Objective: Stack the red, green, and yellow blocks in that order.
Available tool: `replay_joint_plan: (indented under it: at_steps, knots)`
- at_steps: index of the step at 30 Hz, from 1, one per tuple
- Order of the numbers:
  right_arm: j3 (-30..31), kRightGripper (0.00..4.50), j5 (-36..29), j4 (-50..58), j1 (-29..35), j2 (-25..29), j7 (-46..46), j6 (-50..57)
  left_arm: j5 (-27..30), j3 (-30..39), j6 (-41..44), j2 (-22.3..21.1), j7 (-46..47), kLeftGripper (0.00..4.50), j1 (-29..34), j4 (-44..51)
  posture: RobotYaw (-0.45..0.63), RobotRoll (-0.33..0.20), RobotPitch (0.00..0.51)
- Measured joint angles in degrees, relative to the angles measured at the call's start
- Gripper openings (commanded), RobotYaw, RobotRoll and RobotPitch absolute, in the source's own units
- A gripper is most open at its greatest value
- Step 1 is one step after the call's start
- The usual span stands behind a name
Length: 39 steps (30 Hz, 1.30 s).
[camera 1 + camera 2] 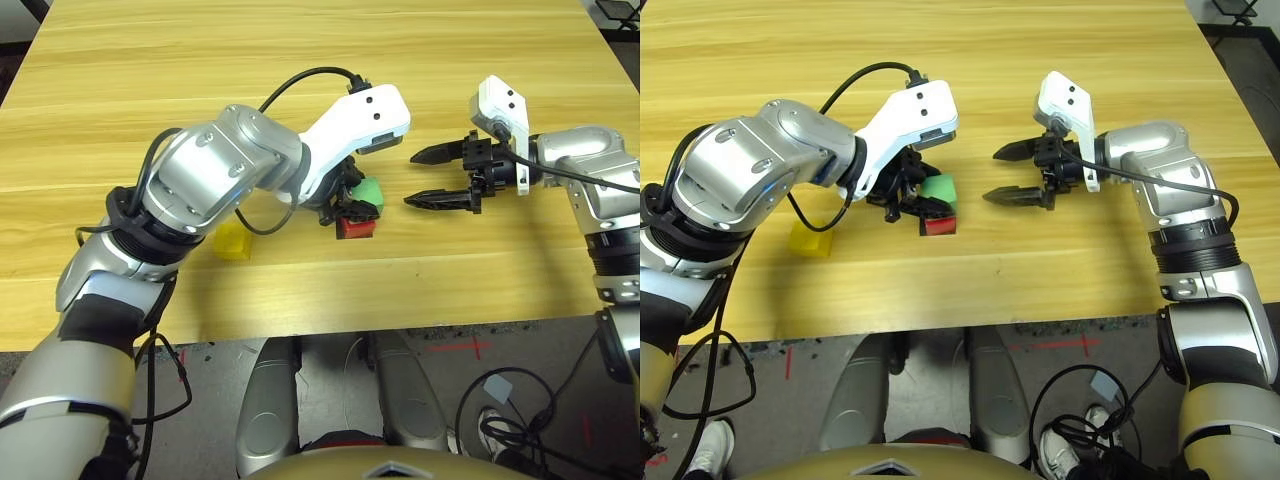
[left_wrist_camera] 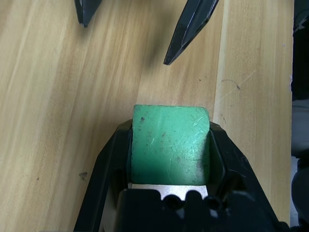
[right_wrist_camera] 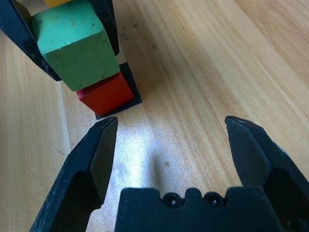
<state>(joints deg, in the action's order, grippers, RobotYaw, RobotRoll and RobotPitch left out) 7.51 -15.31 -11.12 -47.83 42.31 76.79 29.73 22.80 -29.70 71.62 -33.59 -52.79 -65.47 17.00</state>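
Pinching the green block (image 2: 170, 144) over the red block (image 3: 106, 93), left tool (image 2: 169, 159); right tool (image 1: 432, 176) spread, empty.

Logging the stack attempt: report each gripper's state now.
Left gripper: shut on the green block, held over the red block.
Right gripper: open, holding nothing.

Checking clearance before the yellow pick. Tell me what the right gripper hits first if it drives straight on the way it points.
Probably the green block, held by the left gripper on the red block; depth is unclear, so the right gripper might meet red first.
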Motion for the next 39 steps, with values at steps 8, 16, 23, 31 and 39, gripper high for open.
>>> replay_joint_plan:
  at_steps: [8, 16, 23, 31, 39]
  knots:
    - [0.00, 4.50, 0.00, -0.09, -0.10, 0.00, -0.16, -0.03, 0.21, -0.67, 0.83, -0.40, -0.02, 3.05, 0.06, 0.72, 0.09, 0.015, 0.336]
    - [-0.06, 4.50, 0.04, -1.81, -1.33, 0.00, -0.15, -1.58, 3.43, 4.48, 1.15, -1.69, -0.27, 4.46, 0.72, 1.43, 0.12, 0.015, 0.318]
    - [-0.32, 4.50, 0.21, -4.98, -1.98, 1.26, 0.40, -3.02, 8.40, 17.56, -5.54, -15.99, -8.73, 4.46, 8.23, 2.71, 0.16, 0.014, 0.310]
    - [0.23, 4.50, 1.21, -9.76, -5.43, 0.73, 1.44, -5.37, 1.04, 18.88, -32.25, -37.88, -25.86, 4.46, 28.46, 3.98, 0.18, 0.004, 0.310]
    - [0.54, 4.50, 1.33, -10.54, -6.40, 0.36, 2.08, -6.12, -3.74, 18.90, -39.12, -37.50, -26.31, 4.46, 31.53, 3.95, 0.17, -0.007, 0.312]
